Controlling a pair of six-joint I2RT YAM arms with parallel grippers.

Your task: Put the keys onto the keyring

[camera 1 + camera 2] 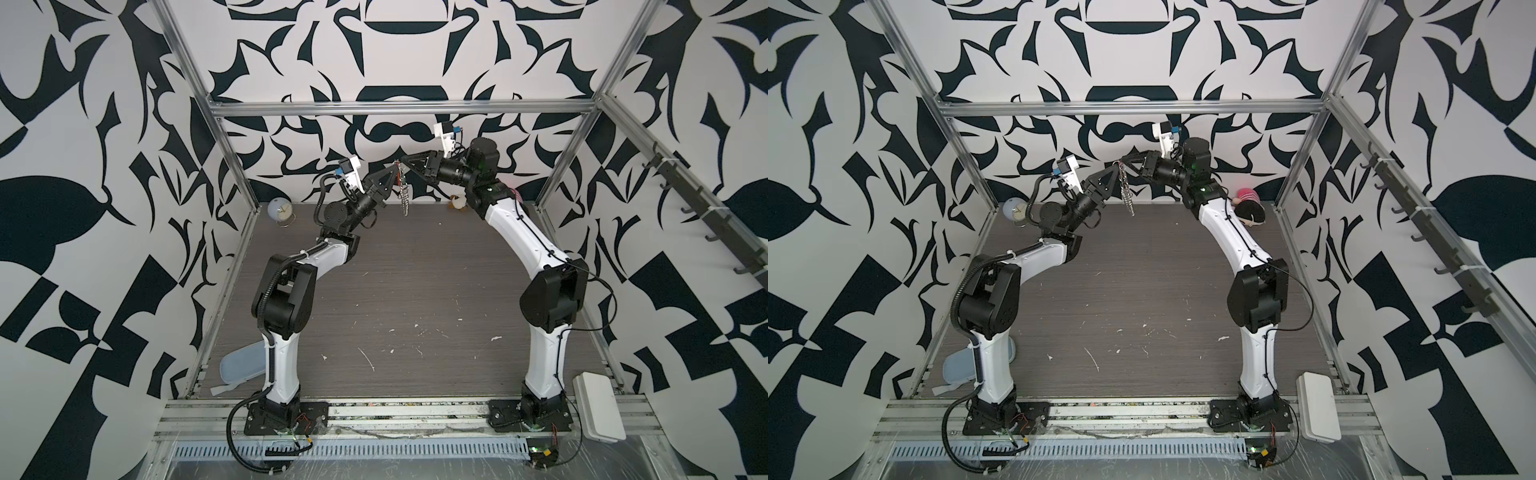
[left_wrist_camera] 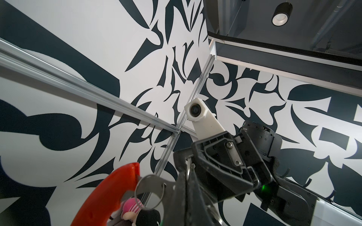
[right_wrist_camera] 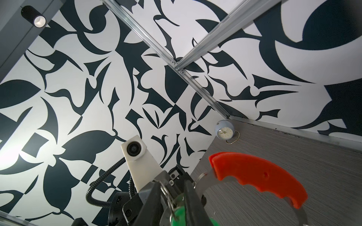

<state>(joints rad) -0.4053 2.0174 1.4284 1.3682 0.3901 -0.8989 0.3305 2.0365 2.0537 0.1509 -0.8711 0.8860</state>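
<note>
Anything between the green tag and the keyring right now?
Nothing visible. The right hand holds the green tag close beside the keyring, gripped mid-air by the left hand. Only the loop's own small rings hang there, below the hands.

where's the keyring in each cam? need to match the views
Top view: keyring hangs at centre back.
Top view: same spot.
Left wrist: bottom left, its red-orange piece up close.
Right wrist: lower right, red-orange piece again.
Landmark: clock at back left in both top views, mid-right in the right wrist view; not in the left wrist view.
</note>
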